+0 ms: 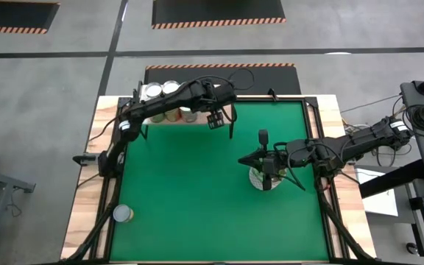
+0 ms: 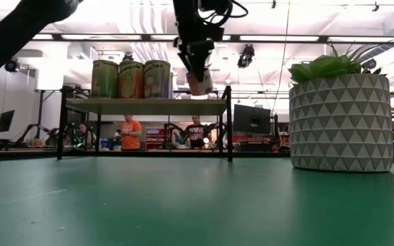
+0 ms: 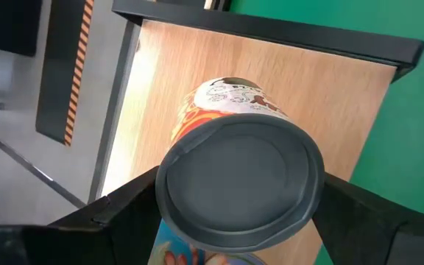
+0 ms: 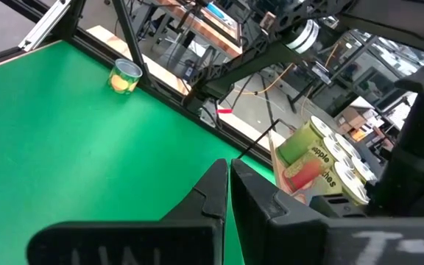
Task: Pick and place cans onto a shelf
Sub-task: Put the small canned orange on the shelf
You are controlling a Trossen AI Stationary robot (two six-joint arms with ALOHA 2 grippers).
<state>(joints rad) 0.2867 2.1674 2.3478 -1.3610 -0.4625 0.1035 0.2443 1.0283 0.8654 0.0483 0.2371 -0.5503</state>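
On a green mat (image 1: 197, 206), the left gripper (image 3: 234, 213) grips a can (image 3: 238, 177) between widely spread jaws above the wooden shelf (image 2: 146, 106). The right gripper (image 4: 228, 193), jaws closed and empty, waits near the potted plant (image 2: 340, 119).

A: What colour is the mat (image 1: 197, 199)?

B: Plain green, on a pale wood table (image 1: 83, 206). The shelf (image 3: 271, 73) is light wood with a black edge.

A: And the can (image 3: 234, 177) above it?

B: Grey top, with an orange, red and white label. The can (image 4: 126, 76) near the mat's edge is yellow-green.

A: The pot (image 2: 340, 123)?

B: White and grey triangles, green leaves.
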